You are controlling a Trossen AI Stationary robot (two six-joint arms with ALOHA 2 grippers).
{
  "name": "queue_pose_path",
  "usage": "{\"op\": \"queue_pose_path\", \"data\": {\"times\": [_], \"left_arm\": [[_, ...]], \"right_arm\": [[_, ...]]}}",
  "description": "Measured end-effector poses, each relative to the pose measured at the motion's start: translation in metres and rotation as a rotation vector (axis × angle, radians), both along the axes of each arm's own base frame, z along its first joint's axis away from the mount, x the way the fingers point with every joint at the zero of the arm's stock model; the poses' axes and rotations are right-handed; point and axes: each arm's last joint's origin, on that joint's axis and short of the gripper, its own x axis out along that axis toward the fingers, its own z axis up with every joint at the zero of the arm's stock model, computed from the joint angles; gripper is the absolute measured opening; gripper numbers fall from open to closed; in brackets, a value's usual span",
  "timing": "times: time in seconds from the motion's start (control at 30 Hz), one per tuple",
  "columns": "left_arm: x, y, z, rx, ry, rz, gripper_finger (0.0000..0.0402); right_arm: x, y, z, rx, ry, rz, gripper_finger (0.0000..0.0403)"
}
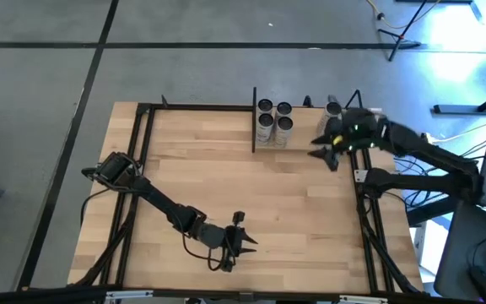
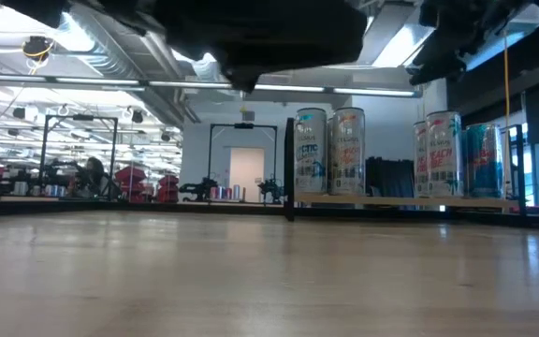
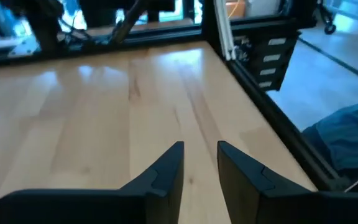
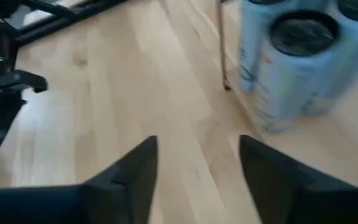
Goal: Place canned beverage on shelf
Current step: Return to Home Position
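Note:
The shelf [image 1: 305, 128], a narrow light-wood plank with black posts, stands at the table's far edge. Several tall beverage cans stand upright on it: a cluster at its left end [image 1: 274, 116] and more toward its right end [image 1: 333, 108]. In the low view the cans [image 2: 330, 153] stand in a row on the plank [image 2: 391, 199]. My right gripper [image 1: 324, 152] is open and empty, just in front of the shelf; its wrist view [image 4: 197, 149] shows the can cluster [image 4: 291, 62] ahead. My left gripper [image 1: 243, 238] is nearly closed and empty near the table's near edge, and it also shows in its wrist view [image 3: 201, 152].
A thin black upright post [image 1: 254, 118] marks the shelf's left end. The black table frame [image 1: 142, 169] runs along the left and right sides. Bare tabletop [image 1: 226, 169] lies between the two arms.

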Motion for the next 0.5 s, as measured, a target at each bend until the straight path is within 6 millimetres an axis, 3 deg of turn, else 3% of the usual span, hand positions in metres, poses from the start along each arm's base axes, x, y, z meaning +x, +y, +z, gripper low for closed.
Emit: {"op": "queue_pose_path", "data": {"times": [0.17, 0.27, 0.4, 0.5], "left_arm": [[0.005, 0.025, 0.014, 0.04, -0.029, -0.001, 0.0053], [-0.007, 0.047, 0.023, 0.038, -0.013, -0.019, 0.0023], [-0.042, 0.073, 0.028, -0.011, -0.092, -0.036, 0.0003], [-0.072, 0.092, 0.026, -0.045, -0.18, -0.018, 0.0008]], "right_arm": [[0.013, 0.029, -0.02, -0.07, -0.017, 0.056, 0.0124], [0.017, 0.045, -0.035, -0.109, -0.051, 0.111, 0.0066], [0.018, 0.061, -0.058, -0.129, -0.096, 0.195, 0.0011], [0.02, 0.071, -0.071, -0.129, -0.171, 0.253, 0.0007]]}}
